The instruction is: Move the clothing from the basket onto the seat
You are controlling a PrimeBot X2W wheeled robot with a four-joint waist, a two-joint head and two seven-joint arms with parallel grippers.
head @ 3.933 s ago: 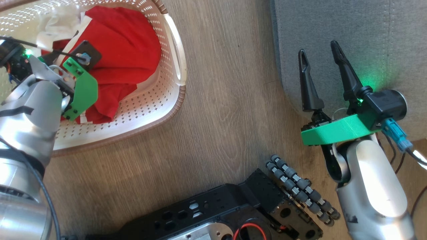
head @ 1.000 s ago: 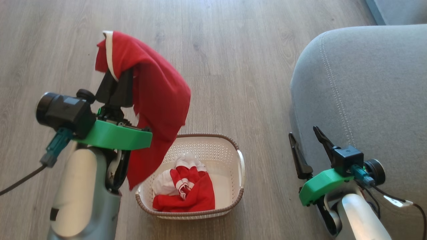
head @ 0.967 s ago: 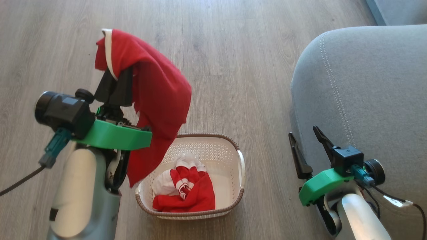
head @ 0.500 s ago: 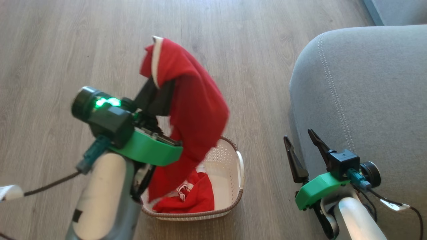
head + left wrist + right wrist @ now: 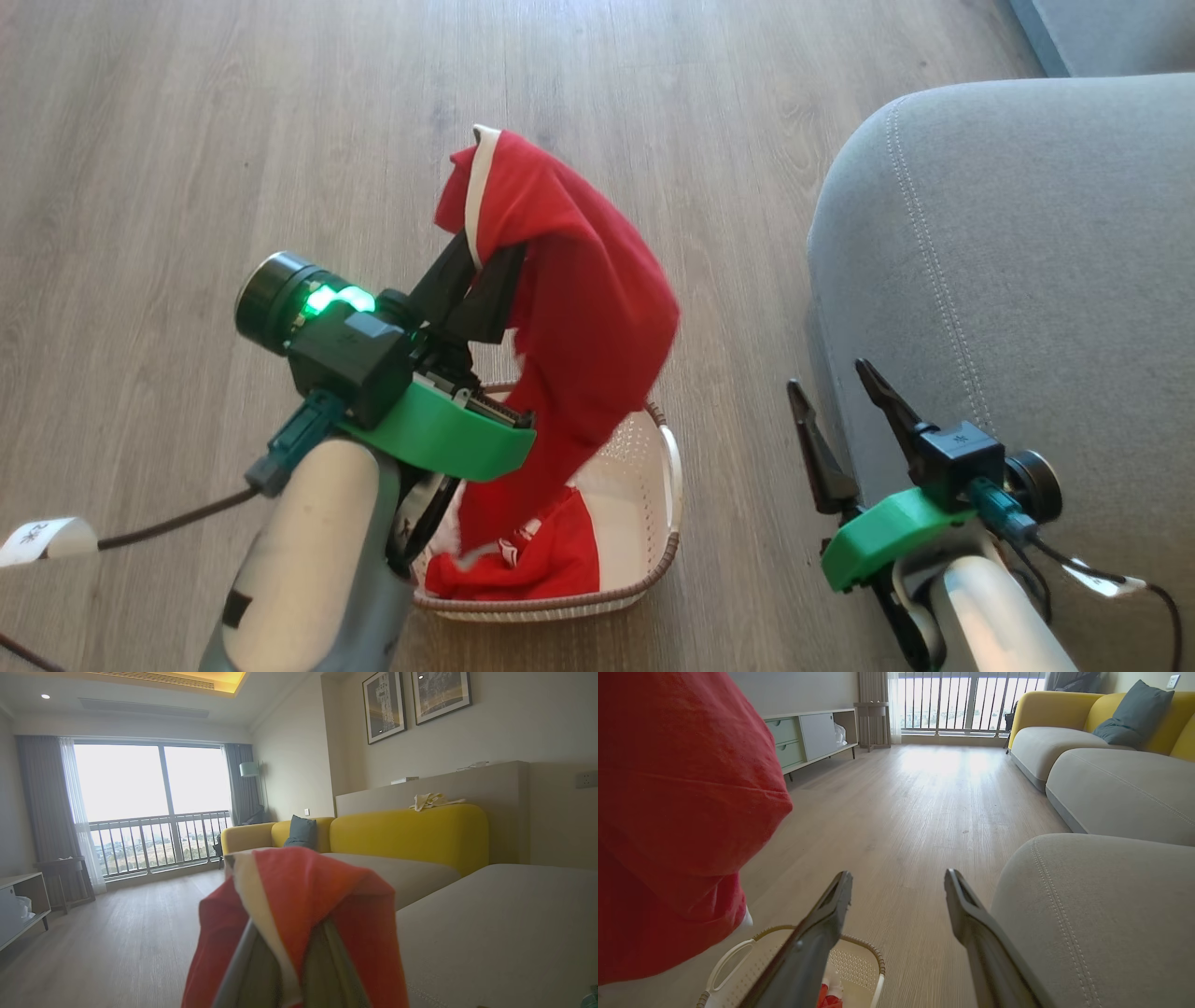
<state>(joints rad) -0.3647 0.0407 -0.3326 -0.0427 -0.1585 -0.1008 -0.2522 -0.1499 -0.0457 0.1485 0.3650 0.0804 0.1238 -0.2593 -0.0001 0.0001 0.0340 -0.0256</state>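
While it hangs from the left gripper (image 5: 474,278), the red garment (image 5: 588,327) is up in the air, above the basket (image 5: 669,467) and well apart from the seat (image 5: 1018,261). Its white-trimmed edge is folded over the fingertips. The cloth drapes down on the side toward the seat, and its lower end drops inside the basket's rim; I cannot tell whether it touches what lies there. The left gripper's fingers (image 5: 457,285) are clenched on the garment. In the left wrist view they meet under the cloth, which caps them like a hood. More red clothing (image 5: 560,565) with white trim lies bunched in the near part of the basket. The basket stands on the wood floor (image 5: 280,140), between the two arms, near the seat's rounded edge but apart from it. The right gripper (image 5: 827,375) is at the lower right, just beside that edge, its fingers parted and holding nothing. In the right wrist view the floor shows between them, with the basket's rim below the left finger and the seat to the right.
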